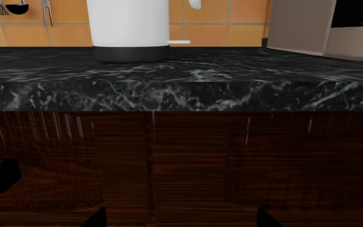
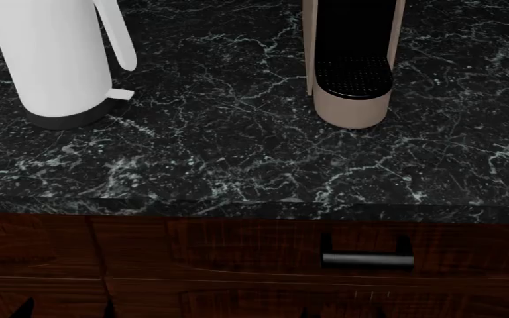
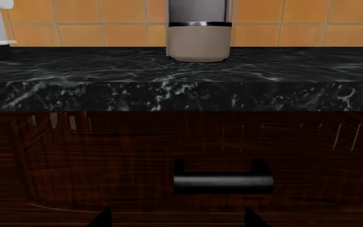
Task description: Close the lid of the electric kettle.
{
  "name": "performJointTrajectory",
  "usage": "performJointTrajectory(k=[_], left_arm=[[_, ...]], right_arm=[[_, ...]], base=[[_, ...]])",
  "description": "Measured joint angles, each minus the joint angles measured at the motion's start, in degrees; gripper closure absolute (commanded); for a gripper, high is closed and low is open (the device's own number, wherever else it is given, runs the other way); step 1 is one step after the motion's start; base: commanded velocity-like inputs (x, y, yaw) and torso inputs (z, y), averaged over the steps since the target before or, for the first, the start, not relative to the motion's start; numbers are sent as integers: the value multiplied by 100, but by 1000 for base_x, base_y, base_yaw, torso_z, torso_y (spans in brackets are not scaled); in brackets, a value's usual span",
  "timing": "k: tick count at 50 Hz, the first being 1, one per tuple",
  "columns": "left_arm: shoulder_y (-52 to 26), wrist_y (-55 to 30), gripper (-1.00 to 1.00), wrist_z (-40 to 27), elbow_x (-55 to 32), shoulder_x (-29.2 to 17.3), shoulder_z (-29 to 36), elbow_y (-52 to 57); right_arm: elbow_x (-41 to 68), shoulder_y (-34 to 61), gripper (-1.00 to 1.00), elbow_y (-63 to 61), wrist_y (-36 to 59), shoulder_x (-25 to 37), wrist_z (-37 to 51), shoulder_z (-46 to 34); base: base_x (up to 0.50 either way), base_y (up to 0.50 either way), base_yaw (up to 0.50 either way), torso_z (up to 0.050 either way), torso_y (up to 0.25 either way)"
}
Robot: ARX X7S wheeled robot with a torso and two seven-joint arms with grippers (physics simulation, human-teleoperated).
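Note:
The electric kettle (image 2: 56,56) is a tall white jug on a dark grey base, standing at the far left of the black marble counter. Its long handle (image 2: 117,36) and small white tab (image 2: 120,95) face right. Its top is cut off, so the lid is out of view. The left wrist view shows the kettle's lower body (image 1: 129,26) beyond the counter edge. My left gripper (image 1: 180,220) is open and empty, low in front of the dark wood cabinet. My right gripper (image 3: 175,218) is also open and empty, in front of the drawer, below the counter.
A beige coffee machine (image 2: 352,73) with a black perforated tray stands right of the kettle and also shows in the right wrist view (image 3: 198,40). A drawer with a metal handle (image 2: 368,259) sits under the counter edge (image 2: 254,209). Orange tiles and hanging utensils (image 1: 17,9) line the back wall.

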Motion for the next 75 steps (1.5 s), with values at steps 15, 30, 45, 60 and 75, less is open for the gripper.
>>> performJointTrajectory(k=[15, 30, 45, 60, 75], left_arm=[[9, 47, -100, -179, -133, -165, 190, 5], [60, 250, -100, -353, -259, -344, 372, 113], [75, 272, -100, -475, -361, -469, 517, 159], [87, 132, -100, -562, -532, -584, 620, 271], [149, -1365, -100, -761, -744, -867, 688, 1864]], right_arm=[[173, 29, -100, 42, -21, 164, 191, -210], [335, 45, -100, 66, -60, 324, 385, -398], [445, 40, -100, 60, -79, 442, 521, -544], [537, 36, -100, -10, 23, 546, 658, -667], [679, -6, -100, -1201, 1186, 832, 776, -746]], base=[[0, 0, 0, 6, 1], [0, 0, 0, 50, 22], [0, 0, 0, 50, 31], [0, 0, 0, 36, 24], [0, 0, 0, 0, 0]])
